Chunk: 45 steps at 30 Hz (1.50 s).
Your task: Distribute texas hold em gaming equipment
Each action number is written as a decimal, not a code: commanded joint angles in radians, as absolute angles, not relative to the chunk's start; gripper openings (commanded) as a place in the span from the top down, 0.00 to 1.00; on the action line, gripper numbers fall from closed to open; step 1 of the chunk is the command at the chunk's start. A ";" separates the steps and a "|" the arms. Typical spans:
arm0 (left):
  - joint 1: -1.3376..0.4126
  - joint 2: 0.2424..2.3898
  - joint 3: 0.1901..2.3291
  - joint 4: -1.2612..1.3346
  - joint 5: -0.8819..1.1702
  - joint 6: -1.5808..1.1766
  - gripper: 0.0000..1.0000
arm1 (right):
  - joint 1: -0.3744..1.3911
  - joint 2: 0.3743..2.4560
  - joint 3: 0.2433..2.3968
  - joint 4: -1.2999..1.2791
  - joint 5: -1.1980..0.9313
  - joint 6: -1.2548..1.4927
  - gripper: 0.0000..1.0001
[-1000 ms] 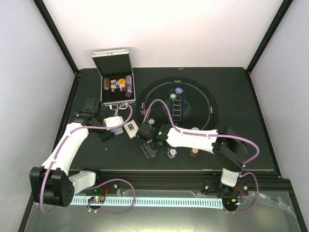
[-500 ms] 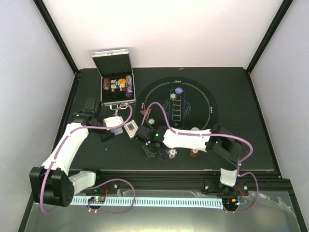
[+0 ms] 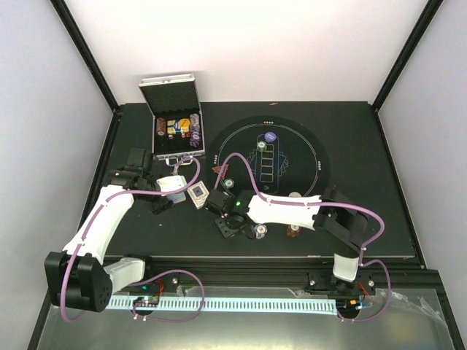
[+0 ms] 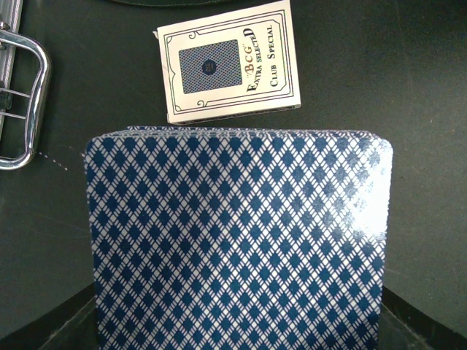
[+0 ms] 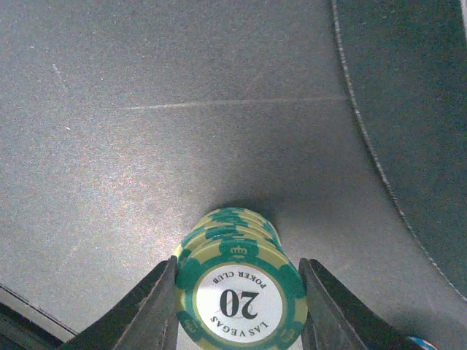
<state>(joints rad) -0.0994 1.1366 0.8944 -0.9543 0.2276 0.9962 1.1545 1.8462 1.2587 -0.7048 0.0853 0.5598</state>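
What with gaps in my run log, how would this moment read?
left gripper: shut on card deck | right gripper: shut on green chip stack

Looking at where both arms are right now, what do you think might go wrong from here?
1. The green chip stack leans, its chips offset, and the fingers of the right gripper bracket mainly the top chip; lower chips may stay behind or spill on lifting.
2. The deck of cards in the left gripper shows slightly staggered edges; loose cards could slide out near the card box.
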 commanded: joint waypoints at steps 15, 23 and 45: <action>-0.094 1.115 0.934 -0.973 0.225 1.014 0.98 | 0.763 1.617 1.078 -0.714 0.209 0.509 0.82; -0.094 1.118 0.935 -0.974 0.225 1.018 0.98 | 0.627 1.698 1.075 -0.643 0.221 0.483 0.82; -0.095 1.120 0.934 -0.975 0.219 1.022 0.98 | 0.557 1.826 1.118 -0.601 0.185 0.451 0.82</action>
<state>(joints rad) -0.0994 1.1366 0.8944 -0.9550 0.2268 1.0035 0.5632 1.8240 1.1183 -0.6163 0.1780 0.4511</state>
